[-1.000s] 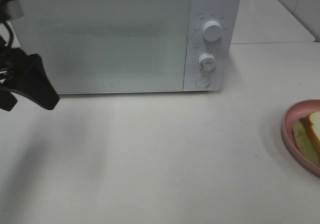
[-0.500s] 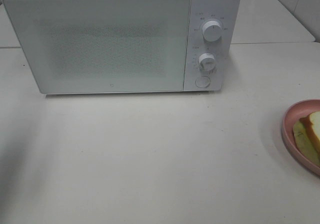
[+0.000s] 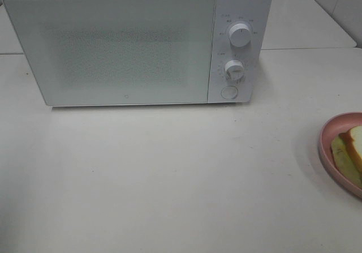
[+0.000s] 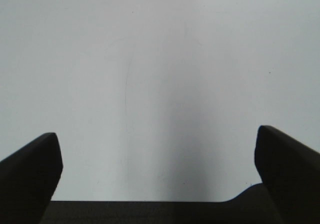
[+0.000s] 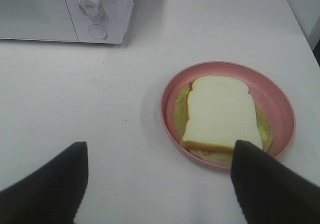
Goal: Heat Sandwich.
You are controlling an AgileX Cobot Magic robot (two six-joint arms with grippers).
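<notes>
The sandwich [image 5: 220, 115] lies on a pink plate [image 5: 280, 99] on the white desk [image 3: 169, 179], well to the right of the closed microwave [image 3: 136, 43]. The right hand [image 5: 160, 179] hangs open near the plate, empty. The left hand [image 4: 157, 169] is wide open over bare desk.

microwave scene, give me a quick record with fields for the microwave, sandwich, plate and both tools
microwave: white microwave at the back of the table, door shut, two knobs and a round button on its right panel
sandwich: sandwich lying flat, white bread on top, yellow-green filling showing at the edges
plate: pink plate under the sandwich, on the table to the right of the microwave, partly cut off in the high view
left tool: left tool open, empty, only bare table below
right tool: right tool open, empty, just short of the plate
</notes>
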